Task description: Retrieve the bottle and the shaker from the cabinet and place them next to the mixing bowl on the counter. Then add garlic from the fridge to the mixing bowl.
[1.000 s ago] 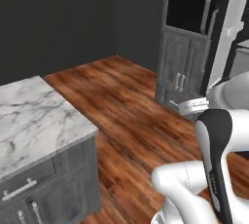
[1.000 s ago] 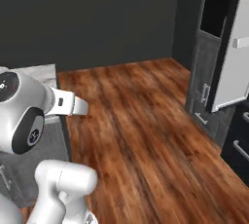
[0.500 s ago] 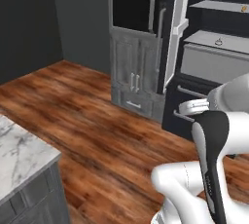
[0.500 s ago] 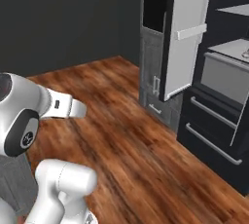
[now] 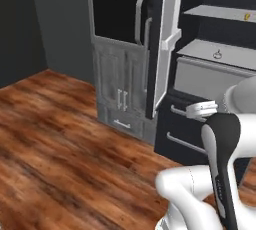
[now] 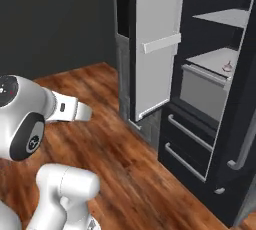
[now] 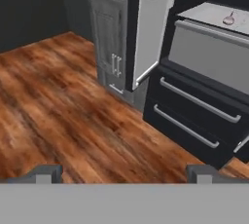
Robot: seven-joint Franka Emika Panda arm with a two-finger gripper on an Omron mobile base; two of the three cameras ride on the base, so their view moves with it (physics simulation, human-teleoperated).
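The wooden floor (image 5: 60, 144) runs up to a grey cabinet (image 5: 120, 94) and an open fridge (image 6: 215, 124), which stand side by side on it. Inside the fridge, a white shelf (image 5: 210, 54) carries a small pale garlic bulb (image 5: 218, 54) near its front edge. A higher shelf (image 5: 220, 13) holds a small yellow item (image 5: 246, 17) toward its right end; what it is cannot be told.
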